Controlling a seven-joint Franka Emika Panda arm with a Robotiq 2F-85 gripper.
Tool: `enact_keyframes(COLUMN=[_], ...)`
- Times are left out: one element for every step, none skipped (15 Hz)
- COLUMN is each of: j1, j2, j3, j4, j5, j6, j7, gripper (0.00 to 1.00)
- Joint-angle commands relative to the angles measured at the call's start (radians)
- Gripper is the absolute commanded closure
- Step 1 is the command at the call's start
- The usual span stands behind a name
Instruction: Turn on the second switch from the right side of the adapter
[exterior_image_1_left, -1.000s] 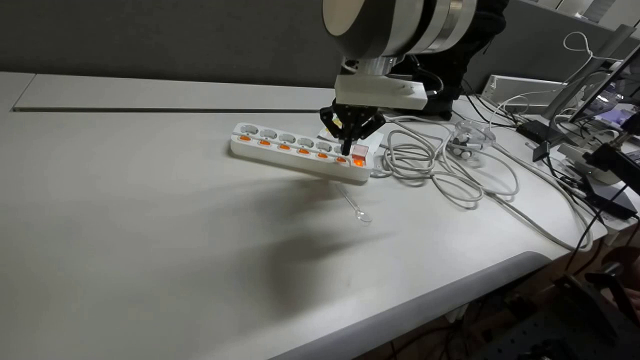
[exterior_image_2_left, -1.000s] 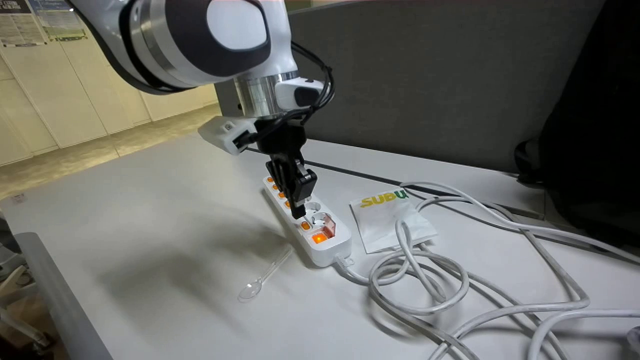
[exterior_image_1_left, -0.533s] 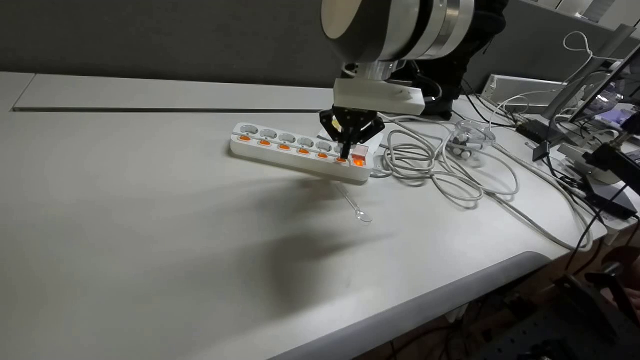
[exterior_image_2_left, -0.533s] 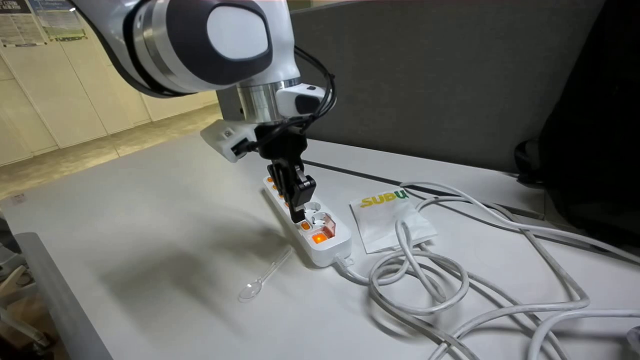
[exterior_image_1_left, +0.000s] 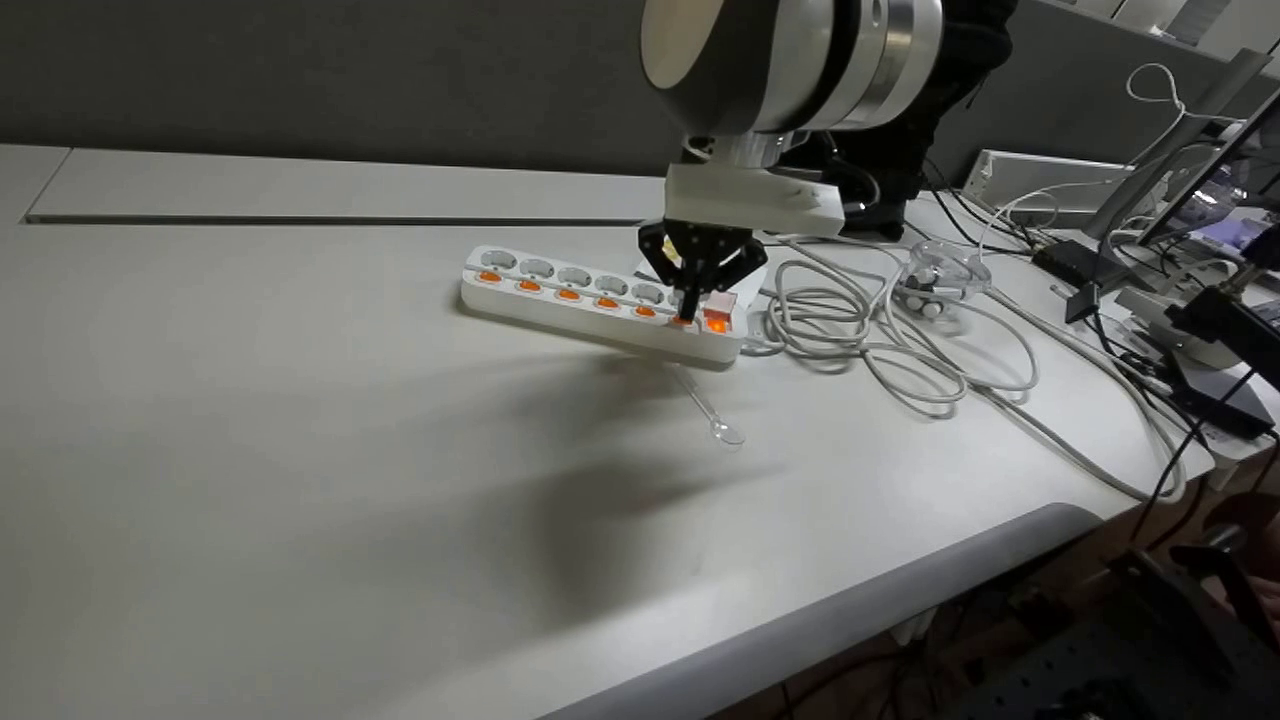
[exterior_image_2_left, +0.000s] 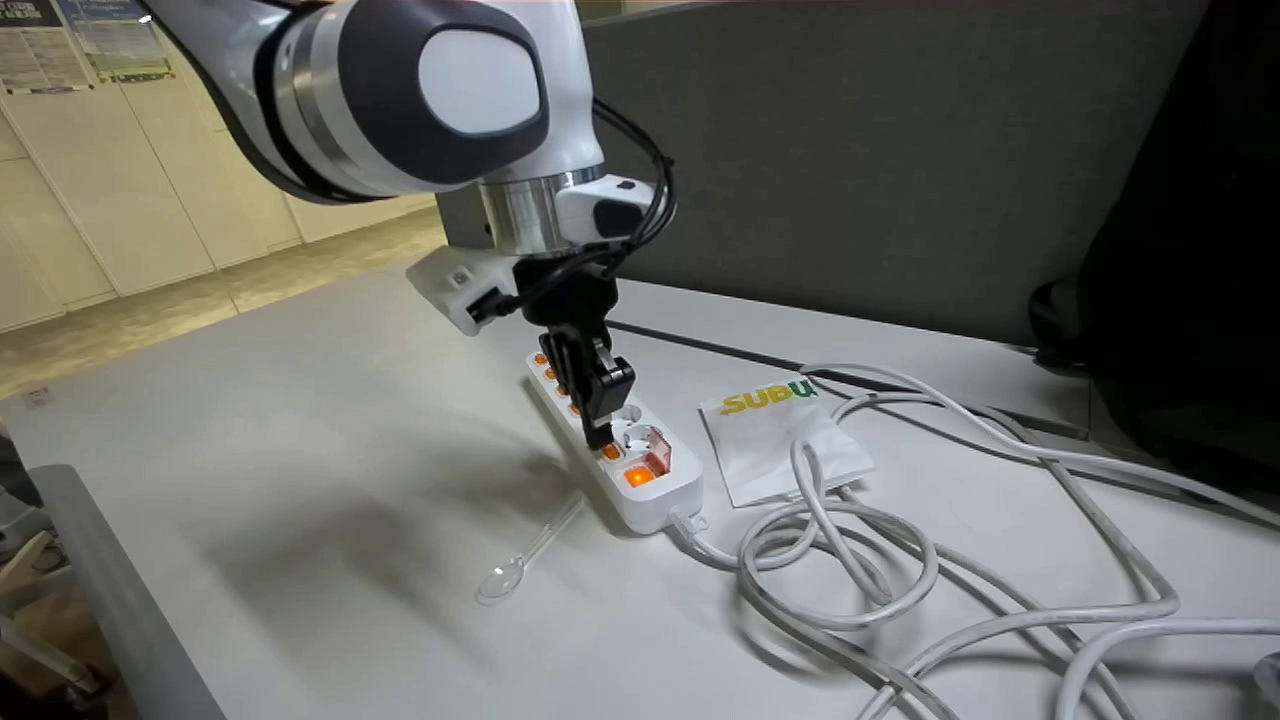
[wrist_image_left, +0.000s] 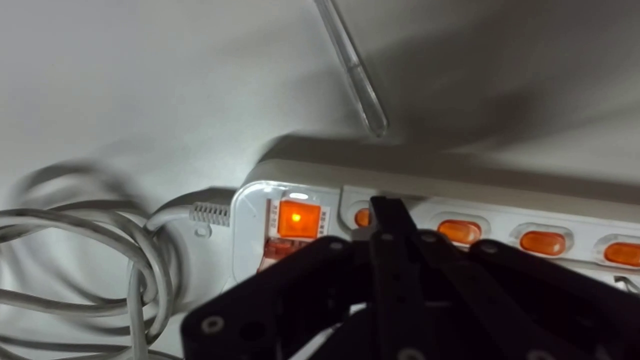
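Observation:
The adapter is a white power strip (exterior_image_1_left: 590, 318) with a row of orange switches, and it also shows in an exterior view (exterior_image_2_left: 648, 512) and in the wrist view (wrist_image_left: 500, 196). The end switch by the cable (wrist_image_left: 299, 219) is square, glows orange and has its clear cover flipped up. The second switch from that end (wrist_image_left: 362, 217) is a small orange oval, partly hidden by my fingertips; it also shows in an exterior view (exterior_image_2_left: 611, 453). My gripper (wrist_image_left: 392, 210) is shut and empty, pointing down with its tips (exterior_image_2_left: 599, 438) at the second switch. I cannot tell whether they touch it.
A clear plastic spoon (exterior_image_2_left: 525, 562) lies in front of the strip. A white paper packet (exterior_image_2_left: 765, 450) lies behind it. Coiled grey cable (exterior_image_1_left: 830, 310) spreads from the strip's cable end. A grey partition (exterior_image_1_left: 330, 90) stands at the back.
My gripper has moved down a little, and its tips now cover part of the second switch. The gripper stays shut. The strip and spoon have not moved.

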Motion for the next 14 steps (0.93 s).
enact_keyframes(j1=[-0.002, -0.004, -0.005, -0.005, -0.007, -0.008, -0.009, -0.011, -0.012, -0.012, -0.013, -0.013, -0.013, -0.013], j2=[0.016, 0.017, 0.017, 0.018, 0.02, 0.022, 0.024, 0.028, 0.031, 0.035, 0.039, 0.044, 0.048, 0.051], j3=[-0.003, -0.002, -0.002, -0.002, -0.001, 0.0, 0.0, 0.002, 0.002, 0.003, 0.004, 0.005, 0.005, 0.007], j4=[0.025, 0.027, 0.029, 0.031, 0.034, 0.038, 0.042, 0.047, 0.05, 0.052, 0.055, 0.058, 0.06, 0.061], j5=[0.016, 0.019, 0.02, 0.023, 0.026, 0.029, 0.03, 0.034, 0.035, 0.037, 0.039, 0.042, 0.045, 0.05], j6=[0.002, 0.001, 0.0, 0.0, -0.001, -0.003, -0.004, -0.008, -0.009, -0.01, -0.011, -0.012, -0.012, -0.013], j7=[0.012, 0.01, 0.01, 0.009, 0.008, 0.007, 0.006, 0.005, 0.004, 0.004, 0.003, 0.001, 0.001, 0.0], gripper=[1.0, 1.0, 1.0, 1.0, 1.0, 1.0, 1.0, 1.0, 1.0, 1.0, 1.0, 1.0, 1.0, 1.0])
